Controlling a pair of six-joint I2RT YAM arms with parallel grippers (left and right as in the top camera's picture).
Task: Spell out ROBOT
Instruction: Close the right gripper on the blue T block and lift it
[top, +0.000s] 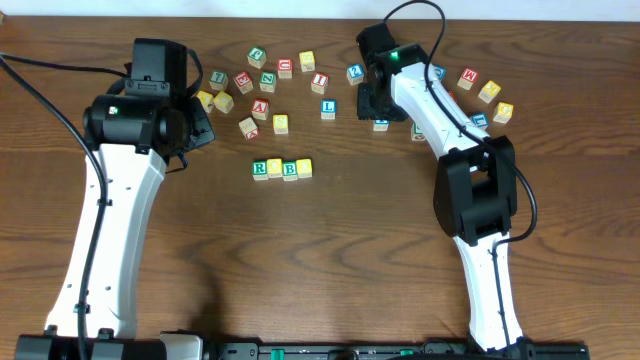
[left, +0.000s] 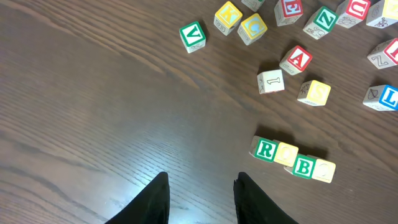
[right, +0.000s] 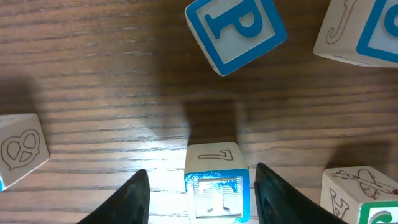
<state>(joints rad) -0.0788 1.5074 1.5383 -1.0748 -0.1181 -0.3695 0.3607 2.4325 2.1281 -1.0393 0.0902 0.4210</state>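
Dark brown worktop (top: 350, 250), its grain running side to side, fills every view from edge to edge (a pale sheen of lamp light lies on the wood in both wrist views). At the far left a black cable (top: 60, 62) crosses the wood to the left arm (top: 110, 240), which is white with black joints and throws a soft shadow beside itself. The left hand (left: 201, 179) hovers over bare wood. Its two dark fingers stand apart with nothing between them, so it is open and holds nothing.

To its right, loose cubes lie scattered along the far side, among them a green V cube (left: 193, 35), a red A cube (top: 260, 107) and a blue L cube (top: 328, 108). Nearer the middle sits a short row, slightly crooked, each cube touching the next: R cube (top: 260, 169), first yellow cube (top: 275, 168), B cube (top: 290, 170), second yellow cube (top: 304, 167).

Further right and farther back, well apart from that row, the right hand (right: 199, 169) hangs low with the T cube (right: 216, 193) standing on the wood between its fingers. A strip of lit wood shows between the cube and one finger, and the other finger is just beside it (touching or not, I cannot tell), so the hand is open around the cube, not clamped. A blue P cube (right: 236, 31) lies just beyond. The right arm (top: 480, 200) slants back across the grain, with more cubes near it, one of them a yellow-edged cube (top: 490, 92). A black rail (top: 330, 352) lines the near edge.
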